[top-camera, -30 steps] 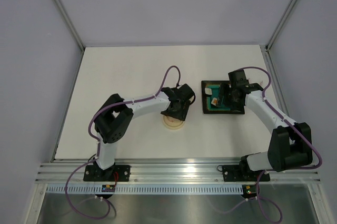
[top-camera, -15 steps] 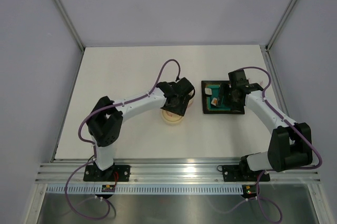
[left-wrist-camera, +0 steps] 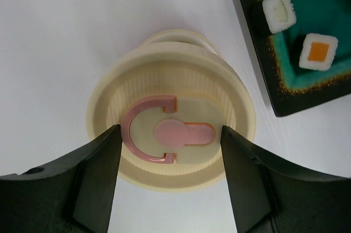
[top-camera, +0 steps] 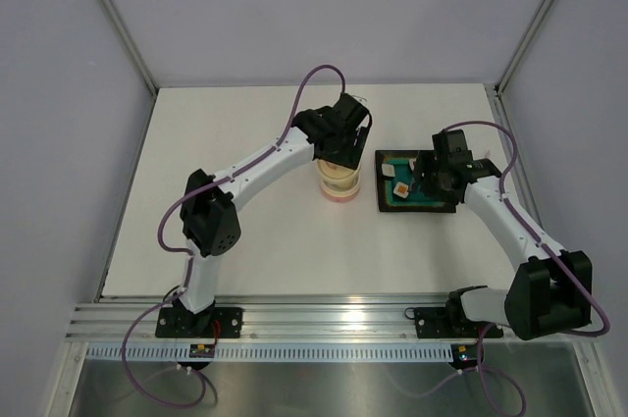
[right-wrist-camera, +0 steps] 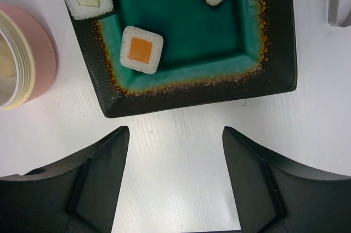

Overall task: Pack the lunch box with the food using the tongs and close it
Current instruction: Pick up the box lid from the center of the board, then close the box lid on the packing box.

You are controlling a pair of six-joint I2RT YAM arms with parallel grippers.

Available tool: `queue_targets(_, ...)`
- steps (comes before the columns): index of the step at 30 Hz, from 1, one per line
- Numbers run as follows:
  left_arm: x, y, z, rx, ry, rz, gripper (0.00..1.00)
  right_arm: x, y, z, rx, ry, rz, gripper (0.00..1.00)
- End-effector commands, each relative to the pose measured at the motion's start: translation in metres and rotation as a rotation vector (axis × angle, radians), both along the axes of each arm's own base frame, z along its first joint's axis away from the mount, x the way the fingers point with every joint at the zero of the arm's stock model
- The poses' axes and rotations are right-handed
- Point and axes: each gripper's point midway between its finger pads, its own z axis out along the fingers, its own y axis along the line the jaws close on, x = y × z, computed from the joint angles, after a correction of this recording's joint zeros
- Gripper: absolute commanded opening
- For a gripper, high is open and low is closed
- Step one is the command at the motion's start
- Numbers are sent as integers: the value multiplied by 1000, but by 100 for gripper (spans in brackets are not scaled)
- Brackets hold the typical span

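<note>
While gripping the lid (left-wrist-camera: 181,74) by its two sides with the left gripper (left-wrist-camera: 170,134), hovers right over the tub (right-wrist-camera: 38,57), a bit off the middle. Shows the tub's cream rim peeking out past the lid. Cannot tell if lid and tub touch. Stands on the table (right-wrist-camera: 181,129), just left of the tray (right-wrist-camera: 219,87). Holds the right gripper (right-wrist-camera: 175,183) wide with nothing in it, over bare table beside one edge of the tray. Has a few rolls (right-wrist-camera: 141,50) lying on the tray, apart from each other.
</note>
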Motion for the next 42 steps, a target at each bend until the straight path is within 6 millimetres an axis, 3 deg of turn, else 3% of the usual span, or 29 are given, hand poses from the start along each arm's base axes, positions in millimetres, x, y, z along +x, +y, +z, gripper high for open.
queue_targets(1, 14, -6, 0, 16, 8, -41, 26, 0, -8, 17, -23, -45, -33, 77)
queue_targets(8, 29, -16, -28, 34, 43, -47, 26, -4, -9, 19, -23, -44, -40, 77)
queue_targets(17, 32, -17, -63, 67, 89, -35, 27, -7, -9, 19, -21, -40, -42, 77)
queue_targets(35, 29, -17, -87, 85, 130, -44, 27, -2, -3, 18, 2, -37, -23, 77)
queue_targets(37, 29, -16, -90, 91, 135, -47, 31, -2, -3, 17, 4, -36, -23, 77)
queue_targets(40, 28, -16, -90, 90, 140, -46, 58, -2, -2, 18, 7, -37, -22, 77)
queue_targets(42, 27, -16, -90, 84, 143, -46, 66, -2, -2, 18, 9, -38, -19, 77)
